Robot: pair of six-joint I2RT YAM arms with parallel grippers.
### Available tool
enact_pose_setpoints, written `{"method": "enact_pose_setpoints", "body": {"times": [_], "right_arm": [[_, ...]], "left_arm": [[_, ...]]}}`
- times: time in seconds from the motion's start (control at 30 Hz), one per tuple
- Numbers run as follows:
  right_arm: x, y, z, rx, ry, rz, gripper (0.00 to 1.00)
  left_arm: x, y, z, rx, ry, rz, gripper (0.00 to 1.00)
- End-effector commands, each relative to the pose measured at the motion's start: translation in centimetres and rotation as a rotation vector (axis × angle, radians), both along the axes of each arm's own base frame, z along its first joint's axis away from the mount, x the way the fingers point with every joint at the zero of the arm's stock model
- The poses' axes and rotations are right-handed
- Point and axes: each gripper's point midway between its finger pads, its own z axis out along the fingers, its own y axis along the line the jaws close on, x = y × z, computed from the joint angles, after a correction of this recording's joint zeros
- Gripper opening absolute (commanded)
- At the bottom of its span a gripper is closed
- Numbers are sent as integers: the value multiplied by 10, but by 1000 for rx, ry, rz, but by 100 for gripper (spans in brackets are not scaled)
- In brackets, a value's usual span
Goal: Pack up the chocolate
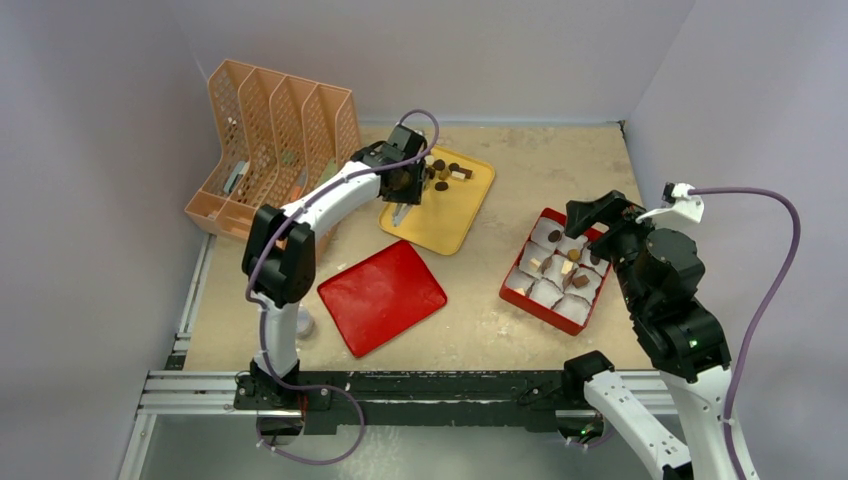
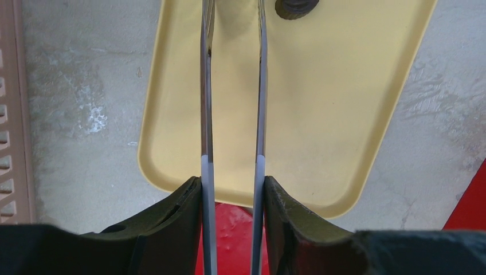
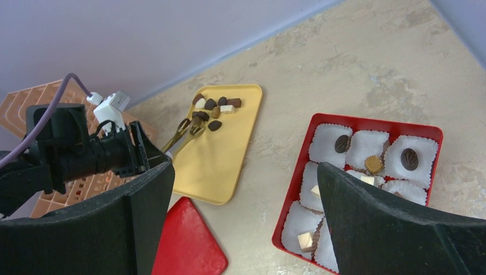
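Observation:
Several chocolate pieces (image 1: 447,172), dark brown, tan and white, lie at the far end of the yellow tray (image 1: 440,228); they also show in the right wrist view (image 3: 213,109). My left gripper (image 1: 405,187) is shut on metal tongs (image 2: 206,86), whose open tips reach the pieces (image 3: 192,129). One dark round (image 2: 293,7) lies just right of the tongs. The red box (image 1: 516,290) holds white paper cups, several with a chocolate (image 3: 409,159) inside. My right gripper (image 3: 243,172) is open and empty above the box's far side.
A red lid (image 1: 380,295) lies flat in front of the yellow tray. An orange file rack (image 1: 270,140) stands at the back left. Purple walls close in the table on three sides.

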Motion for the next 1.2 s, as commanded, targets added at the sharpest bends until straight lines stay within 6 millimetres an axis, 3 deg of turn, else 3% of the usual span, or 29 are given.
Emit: {"method": "enact_pose_setpoints", "body": {"times": [0.0,0.6,1.17], "right_arm": [[2,2,11,24,-45,3,96],[1,2,9,29,-43,2,96],[4,2,8,33,-43,-1,96]], "left_arm": [[26,-13,24,-43,-95,-4,39],[37,-15,19,-29,-105,15,41],[12,-6,47,-54,-105,-15,23]]}}
